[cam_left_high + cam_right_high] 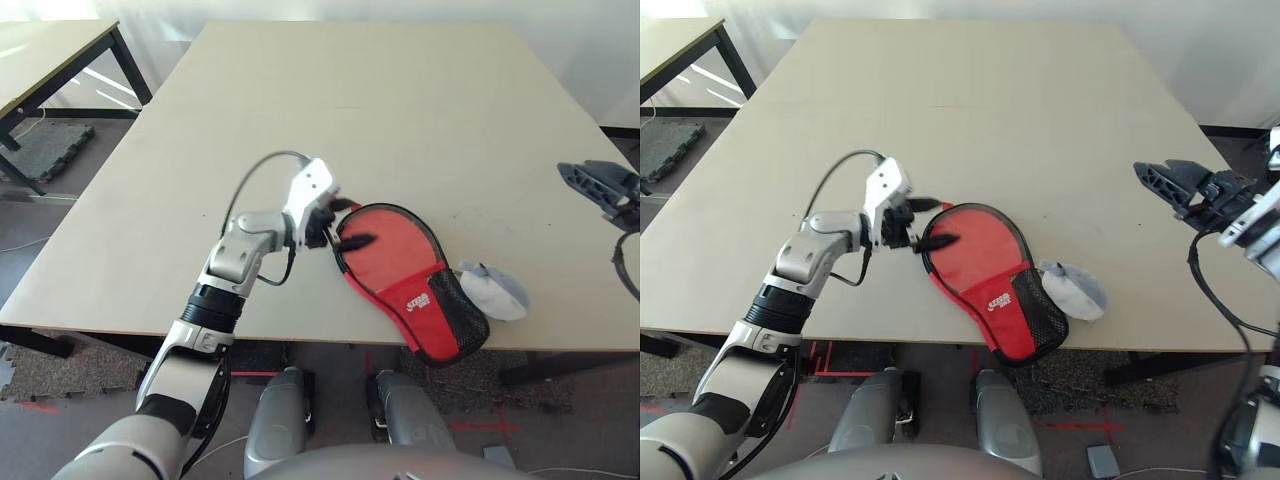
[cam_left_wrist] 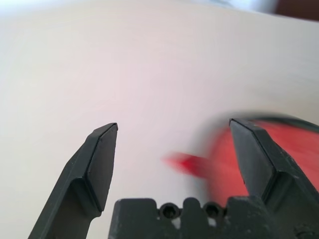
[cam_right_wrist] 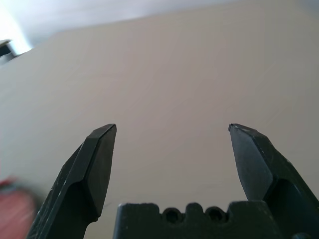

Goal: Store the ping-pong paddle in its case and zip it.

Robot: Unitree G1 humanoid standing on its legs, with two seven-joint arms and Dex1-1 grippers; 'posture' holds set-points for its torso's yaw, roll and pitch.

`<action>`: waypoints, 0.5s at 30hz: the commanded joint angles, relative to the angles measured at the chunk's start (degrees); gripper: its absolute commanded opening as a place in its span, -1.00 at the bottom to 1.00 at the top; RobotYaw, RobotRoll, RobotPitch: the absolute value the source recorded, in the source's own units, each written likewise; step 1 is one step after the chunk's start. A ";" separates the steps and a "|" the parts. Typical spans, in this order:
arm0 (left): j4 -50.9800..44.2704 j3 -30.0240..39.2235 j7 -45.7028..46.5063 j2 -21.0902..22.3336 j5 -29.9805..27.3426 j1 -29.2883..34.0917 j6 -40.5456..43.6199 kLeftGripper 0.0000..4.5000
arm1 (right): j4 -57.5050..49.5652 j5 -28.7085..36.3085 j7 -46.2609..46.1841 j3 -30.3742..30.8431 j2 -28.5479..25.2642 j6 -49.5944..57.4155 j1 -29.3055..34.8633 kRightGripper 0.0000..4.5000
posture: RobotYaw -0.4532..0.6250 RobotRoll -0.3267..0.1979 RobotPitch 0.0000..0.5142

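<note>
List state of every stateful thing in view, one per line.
Red fabric paddle-shaped case with black mesh pocket: lying flat at the table's near edge, mesh end overhanging; whether it is zipped cannot be told.
Small white-blue soft pouch: lying beside the case.
Left tool: open, empty.
Right tool: open, empty.

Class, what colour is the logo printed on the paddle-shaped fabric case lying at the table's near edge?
White, on the red side of the paddle-shaped fabric case; clearest in the left eye view.

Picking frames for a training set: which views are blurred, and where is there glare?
Left wrist view: the red case smears with motion blur, while the pincer fingers stay sharp. Right wrist view: a blurred red patch at one edge. Left eye view: bright window glare washes the table's far edge.
</note>
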 commanded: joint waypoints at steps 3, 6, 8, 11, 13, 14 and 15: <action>6.74 9.13 24.35 0.19 5.42 1.99 -10.26 1.00 | 12.52 -9.61 -15.83 -0.05 3.35 -17.54 -5.14 0.99 | -0.09 0.25 -0.62; 8.08 11.39 31.64 0.90 6.97 3.38 -12.08 1.00 | 17.82 -13.30 -22.00 0.87 4.40 -24.39 -7.35 0.99 | -0.08 0.25 -0.63; 9.64 12.72 36.04 1.41 7.91 4.22 -14.32 1.00 | 21.24 -15.94 -26.47 1.86 4.79 -27.79 -8.71 0.99 | -0.07 0.25 -0.64; 11.98 13.93 39.23 1.90 7.69 4.95 -16.56 1.00 | 25.09 -17.31 -28.78 2.81 5.24 -30.34 -10.20 0.99 | -0.06 0.25 -0.64; 13.13 13.63 39.83 2.04 7.66 5.26 -17.83 1.00 | 27.52 -17.69 -29.66 3.18 5.49 -31.41 -11.30 0.99 | -0.06 0.25 -0.64; 13.74 13.59 40.05 2.13 7.51 5.26 -18.00 1.00 | 28.67 -17.87 -30.12 3.31 5.73 -32.07 -11.86 0.99 | -0.06 0.25 -0.65; 14.34 13.62 40.75 2.36 7.72 5.17 -18.90 1.00 | 29.66 -17.95 -30.57 3.37 5.97 -32.35 -12.33 0.99 | -0.06 0.25 -0.65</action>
